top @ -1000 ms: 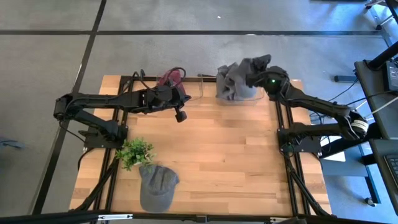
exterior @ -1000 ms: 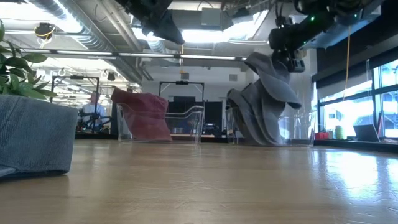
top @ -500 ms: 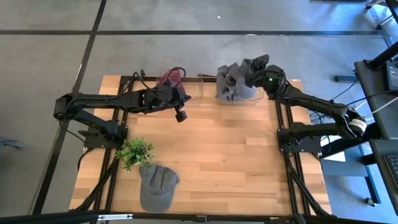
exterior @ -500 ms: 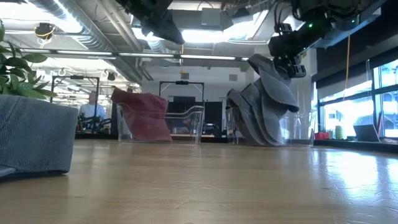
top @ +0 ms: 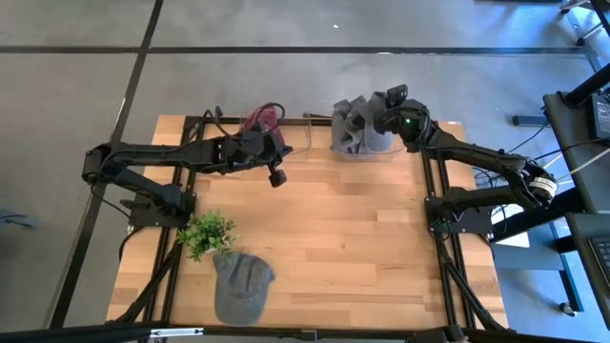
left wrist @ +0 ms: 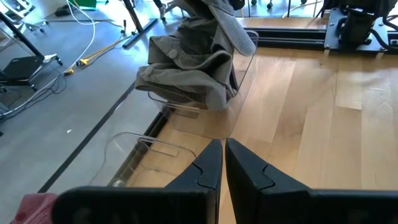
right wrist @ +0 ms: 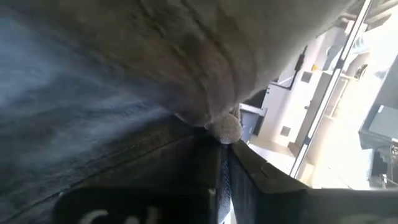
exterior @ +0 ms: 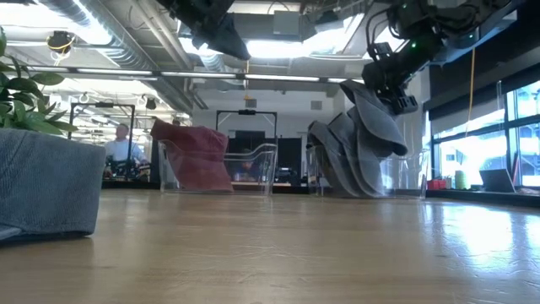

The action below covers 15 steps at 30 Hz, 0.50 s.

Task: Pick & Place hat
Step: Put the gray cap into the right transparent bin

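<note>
A grey hat [exterior: 371, 127] hangs under my right gripper [exterior: 391, 84], which is shut on it above the clear bin [top: 362, 148] at the table's far right. That bin holds a pile of grey hats [left wrist: 193, 68]. A maroon hat [top: 264, 120] lies in a second clear bin [exterior: 253, 169] at the far left. Another grey hat [top: 238, 286] rests flat on the table near the front left. My left gripper [top: 277, 177] hovers shut, holding nothing, over the table beside the maroon hat's bin. My right gripper pinches a fold of the grey hat's cloth [right wrist: 205, 134] between its two fingers, next to a small round button [right wrist: 227, 128]. The fingers come slanting down from the table's right. The hat hangs below them, its lower part [exterior: 363, 173] on the pile in the bin.
A small green plant [top: 206, 232] stands at the table's left edge, next to the flat grey hat. The middle of the wooden table [top: 353, 229] is bare. Black frame rails [top: 431, 191] run along both sides. A person [exterior: 126, 148] sits far behind the table.
My right gripper has sunk and shifted a little toward the table's left, rolling as it went, still shut on the grey hat. The hat has come down with it and settled lower onto the pile in the far right bin.
</note>
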Available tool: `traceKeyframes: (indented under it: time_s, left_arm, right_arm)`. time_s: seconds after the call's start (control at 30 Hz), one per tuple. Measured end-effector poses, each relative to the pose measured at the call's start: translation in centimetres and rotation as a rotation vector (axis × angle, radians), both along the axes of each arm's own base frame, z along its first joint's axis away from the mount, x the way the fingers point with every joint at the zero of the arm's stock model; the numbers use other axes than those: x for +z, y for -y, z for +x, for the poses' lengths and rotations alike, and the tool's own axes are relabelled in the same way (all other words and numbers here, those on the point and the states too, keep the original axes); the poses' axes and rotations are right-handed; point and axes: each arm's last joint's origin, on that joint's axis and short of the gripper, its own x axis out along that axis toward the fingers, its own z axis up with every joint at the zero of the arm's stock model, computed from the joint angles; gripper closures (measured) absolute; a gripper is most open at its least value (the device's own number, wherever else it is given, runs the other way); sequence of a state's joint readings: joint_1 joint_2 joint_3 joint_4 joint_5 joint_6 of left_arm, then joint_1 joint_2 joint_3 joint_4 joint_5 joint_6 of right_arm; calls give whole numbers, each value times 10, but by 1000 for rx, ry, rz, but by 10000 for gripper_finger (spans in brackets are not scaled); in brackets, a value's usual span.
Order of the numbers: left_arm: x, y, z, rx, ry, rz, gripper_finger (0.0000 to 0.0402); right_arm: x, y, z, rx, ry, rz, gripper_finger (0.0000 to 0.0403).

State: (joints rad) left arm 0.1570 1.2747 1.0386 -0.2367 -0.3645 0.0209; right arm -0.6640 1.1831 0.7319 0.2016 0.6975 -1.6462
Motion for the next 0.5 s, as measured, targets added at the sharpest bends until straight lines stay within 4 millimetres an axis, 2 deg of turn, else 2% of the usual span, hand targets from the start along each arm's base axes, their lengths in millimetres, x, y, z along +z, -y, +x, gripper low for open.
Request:
traceKeyframes:
  time_s: [0.37,0.5]
  left_arm:
    - [0,0,0,-3,-4,7,386]
    - [0,0,0,-4,-5,7,386]
  right_arm:
    - [0,0,0,-10,0,1,318]
    - [-1,0,0,-23,73,24,286]
